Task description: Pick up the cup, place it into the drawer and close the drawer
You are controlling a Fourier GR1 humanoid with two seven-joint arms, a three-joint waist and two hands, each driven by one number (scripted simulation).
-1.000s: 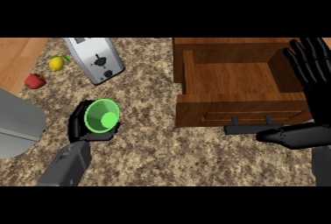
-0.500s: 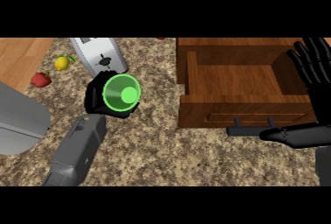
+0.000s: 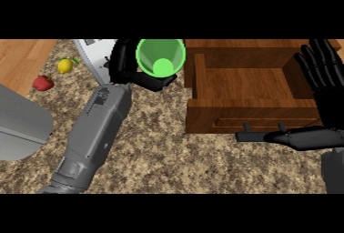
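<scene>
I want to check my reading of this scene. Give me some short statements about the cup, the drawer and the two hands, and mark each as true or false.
1. The left hand holds the green cup. True.
2. The cup is inside the drawer. False: it is held just left of the drawer's left wall, outside it.
3. The drawer is open. True.
4. The right hand is shut. False: it is open, fingers straight, at the drawer's right side.
5. A yellow fruit lies near a red fruit at the view's left. True.
</scene>
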